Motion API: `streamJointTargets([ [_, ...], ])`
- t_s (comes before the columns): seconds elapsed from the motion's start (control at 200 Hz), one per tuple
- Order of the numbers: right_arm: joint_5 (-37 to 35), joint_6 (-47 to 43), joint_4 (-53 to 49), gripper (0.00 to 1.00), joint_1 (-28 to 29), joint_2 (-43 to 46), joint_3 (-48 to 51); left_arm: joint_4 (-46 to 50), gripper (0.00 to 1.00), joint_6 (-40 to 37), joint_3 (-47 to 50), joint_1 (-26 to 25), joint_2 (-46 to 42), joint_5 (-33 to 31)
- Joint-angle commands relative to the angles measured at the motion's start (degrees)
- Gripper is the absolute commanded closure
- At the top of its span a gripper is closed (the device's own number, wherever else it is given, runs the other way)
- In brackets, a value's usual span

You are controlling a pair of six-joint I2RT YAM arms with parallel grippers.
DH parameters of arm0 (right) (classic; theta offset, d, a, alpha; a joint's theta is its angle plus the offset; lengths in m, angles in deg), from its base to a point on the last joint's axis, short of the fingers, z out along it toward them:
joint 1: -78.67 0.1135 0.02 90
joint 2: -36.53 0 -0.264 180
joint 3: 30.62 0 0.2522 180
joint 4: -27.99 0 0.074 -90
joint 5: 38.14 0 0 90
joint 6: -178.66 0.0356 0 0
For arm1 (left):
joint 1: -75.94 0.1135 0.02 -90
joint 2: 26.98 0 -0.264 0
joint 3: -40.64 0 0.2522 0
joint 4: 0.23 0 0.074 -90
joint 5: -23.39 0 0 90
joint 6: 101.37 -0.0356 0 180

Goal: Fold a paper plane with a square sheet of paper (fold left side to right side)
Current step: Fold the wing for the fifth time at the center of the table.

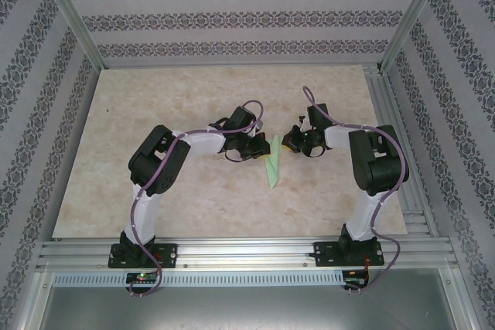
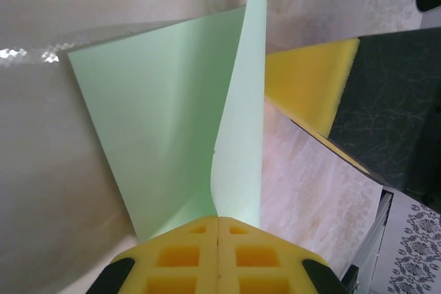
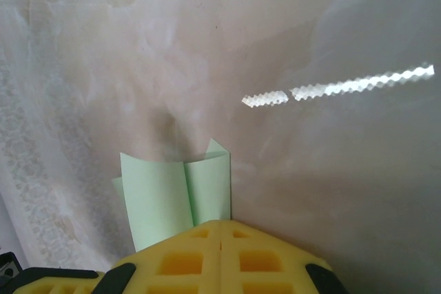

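Note:
The square sheet of paper [image 1: 272, 168] is pale green and folded into a narrow pointed wedge at mid-table, between my two grippers. My left gripper [image 1: 257, 147] sits at its upper left. In the left wrist view the yellow jaws [image 2: 218, 219] are shut, and a flap of the paper [image 2: 241, 135] stands up from their seam beside a broader panel. My right gripper [image 1: 292, 143] is at the paper's upper right. Its jaws [image 3: 220, 225] are shut with their tips against the creased paper [image 3: 158, 197]. Whether they pinch it is hidden. The right gripper's yellow pad [image 2: 306, 87] shows beyond the raised flap.
The marble-patterned table [image 1: 155, 113] is ringed by aluminium rails, at the front [image 1: 247, 253] and on the right [image 1: 394, 137]. Patterned walls stand close on three sides. Both arms bend inward over the middle, with open tabletop to the left and at the back.

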Motion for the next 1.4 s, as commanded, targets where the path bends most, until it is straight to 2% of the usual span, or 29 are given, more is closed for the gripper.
streamJointTargets([
  [0.0,-0.9,-0.9,-1.2,0.96,0.7,3.1,-0.7,0.7,1.0,-0.9,-0.5,0.8,0.8,0.3],
  [1.009,-1.0,0.1,0.3,0.96,2.4,-1.1,-2.1,0.1,1.0,-0.5,-0.1,0.8,0.5,0.6],
  [1.394,-4.2,-2.1,-5.0,0.96,2.6,-2.9,-2.7,2.3,1.0,-2.1,-1.2,1.2,0.0,0.3],
])
